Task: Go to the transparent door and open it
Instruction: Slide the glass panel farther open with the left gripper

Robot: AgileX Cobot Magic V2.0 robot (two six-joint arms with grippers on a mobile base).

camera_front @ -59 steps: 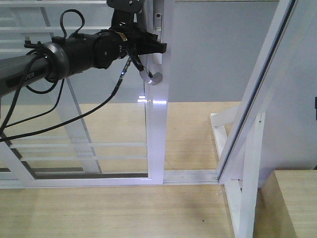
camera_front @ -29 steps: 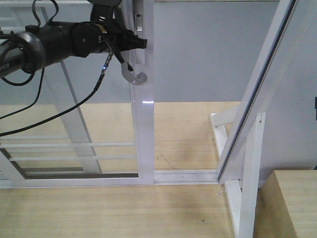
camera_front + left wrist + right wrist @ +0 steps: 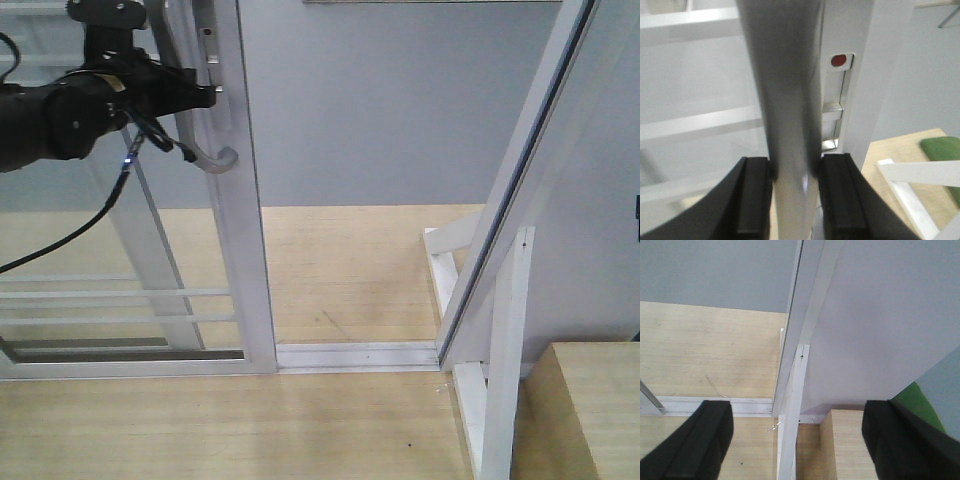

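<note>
The jaws of the left gripper (image 3: pixel 792 192) are clenched on the handle (image 3: pixel 205 120) of the transparent door (image 3: pixel 130 230), one black pad on each side of the silver-white bar, as the left wrist view shows close up. In the front view the left arm reaches in from the left at the upper part of the door, and the handle's hooked lower end curls out just below the grip. The door stands at the left of the opening, its white upright resting in the floor track (image 3: pixel 355 355), with thin white bars crossing the glass low down. To the right of that upright the doorway is open onto pale wood flooring and a grey wall. The right gripper (image 3: pixel 800 432) hangs well right of the door with its jaws released, spread wide above the slanted white frame (image 3: pixel 795 370).
</note>
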